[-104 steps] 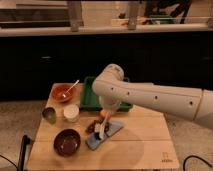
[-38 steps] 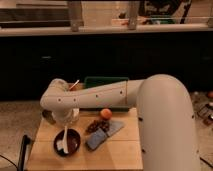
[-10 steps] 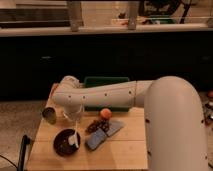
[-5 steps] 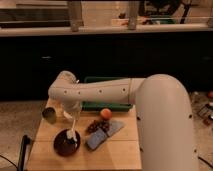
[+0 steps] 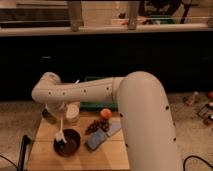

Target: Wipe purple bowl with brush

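The purple bowl (image 5: pixel 68 144) sits at the front left of the wooden table (image 5: pixel 112 156). The brush (image 5: pixel 60 133) stands almost upright, its white head down on the bowl's left inner side. My gripper (image 5: pixel 60 113) hangs under the white arm's wrist, just above the bowl's back left rim. It is shut on the top of the brush's slim handle. The large white arm reaches in from the right and hides much of the table's right side.
An orange fruit (image 5: pixel 105 113), a dark clump (image 5: pixel 95 125) and a flat blue-grey pad (image 5: pixel 102 136) lie right of the bowl. A white cup (image 5: pixel 73 113) and a metallic cup (image 5: pixel 48 116) stand behind the bowl. A green tray (image 5: pixel 96 104) is at the back.
The brush head has moved from the middle of the bowl to its left side, and the wrist has shifted left with it.
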`<control>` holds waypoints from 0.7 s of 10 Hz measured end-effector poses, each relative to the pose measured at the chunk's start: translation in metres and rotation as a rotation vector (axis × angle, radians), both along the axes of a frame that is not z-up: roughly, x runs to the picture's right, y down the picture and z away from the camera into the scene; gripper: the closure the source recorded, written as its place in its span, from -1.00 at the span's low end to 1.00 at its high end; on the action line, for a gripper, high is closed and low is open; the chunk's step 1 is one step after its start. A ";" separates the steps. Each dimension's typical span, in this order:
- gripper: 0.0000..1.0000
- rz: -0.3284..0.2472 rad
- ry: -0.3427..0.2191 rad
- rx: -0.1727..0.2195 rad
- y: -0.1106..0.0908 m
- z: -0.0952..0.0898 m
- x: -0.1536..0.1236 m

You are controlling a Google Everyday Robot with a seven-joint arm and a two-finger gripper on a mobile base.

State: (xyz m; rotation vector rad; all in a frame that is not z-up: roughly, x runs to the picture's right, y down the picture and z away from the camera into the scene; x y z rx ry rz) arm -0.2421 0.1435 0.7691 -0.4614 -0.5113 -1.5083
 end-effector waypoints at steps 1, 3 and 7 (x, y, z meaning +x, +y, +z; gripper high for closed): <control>1.00 -0.016 -0.023 -0.007 0.007 -0.006 -0.003; 1.00 -0.038 -0.048 -0.020 0.023 -0.017 0.001; 1.00 -0.006 -0.009 -0.038 0.034 -0.020 0.057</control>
